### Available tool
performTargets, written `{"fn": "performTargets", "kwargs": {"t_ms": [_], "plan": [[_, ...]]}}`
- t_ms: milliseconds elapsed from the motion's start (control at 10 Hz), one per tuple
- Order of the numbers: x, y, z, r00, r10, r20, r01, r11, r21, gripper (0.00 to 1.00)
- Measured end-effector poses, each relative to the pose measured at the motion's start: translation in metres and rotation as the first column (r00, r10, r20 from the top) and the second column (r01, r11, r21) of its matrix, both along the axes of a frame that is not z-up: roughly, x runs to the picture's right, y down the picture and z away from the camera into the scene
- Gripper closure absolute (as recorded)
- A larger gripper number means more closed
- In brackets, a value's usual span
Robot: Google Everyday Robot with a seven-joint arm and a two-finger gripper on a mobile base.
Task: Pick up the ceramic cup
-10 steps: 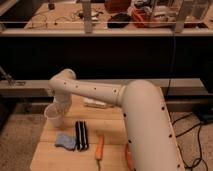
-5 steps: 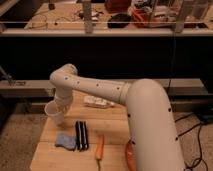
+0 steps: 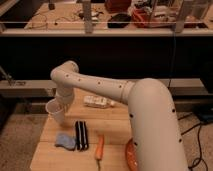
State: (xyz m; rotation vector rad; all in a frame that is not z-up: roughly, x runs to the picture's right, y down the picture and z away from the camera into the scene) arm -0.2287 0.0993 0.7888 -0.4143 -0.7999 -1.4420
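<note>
The ceramic cup (image 3: 55, 111) is white and hangs slightly tilted over the far left corner of the wooden table (image 3: 112, 125). My gripper (image 3: 62, 102) is at the end of the white arm that reaches in from the lower right. It comes down onto the cup's right rim and is shut on it. The cup's base sits at or just above the table top; I cannot tell whether it touches.
A white packet (image 3: 97, 102) lies at the table's back middle. A black bar (image 3: 81, 135) and a blue cloth (image 3: 65, 141) lie in front of the cup. An orange stick (image 3: 100, 147) and an orange dish (image 3: 129, 156) are nearer the front. A dark shelf stands behind.
The gripper and the cup have moved together, first up and then a little to the right. The other things on the table have not moved.
</note>
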Motion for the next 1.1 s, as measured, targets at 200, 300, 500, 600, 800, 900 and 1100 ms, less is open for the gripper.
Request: {"fn": "performTargets", "kwargs": {"t_ms": [200,300,500,600,800,900,1100], "plan": [[0.003,-0.007,-0.006,1.000,-0.002,-0.003,0.002,1.0000,0.002,1.00],[0.005,-0.009,-0.009,1.000,-0.005,-0.004,0.005,1.0000,0.002,1.00],[0.010,-0.014,-0.013,1.000,-0.006,-0.008,0.006,1.0000,0.001,1.00],[0.012,-0.017,-0.015,1.000,-0.006,-0.010,0.006,1.0000,0.001,1.00],[0.014,-0.020,-0.018,1.000,-0.005,-0.013,0.005,1.0000,0.001,1.00],[0.013,-0.021,-0.020,1.000,-0.007,-0.012,0.007,1.0000,0.000,1.00],[0.017,-0.024,-0.024,1.000,-0.006,-0.015,0.006,1.0000,-0.001,1.00]]}}
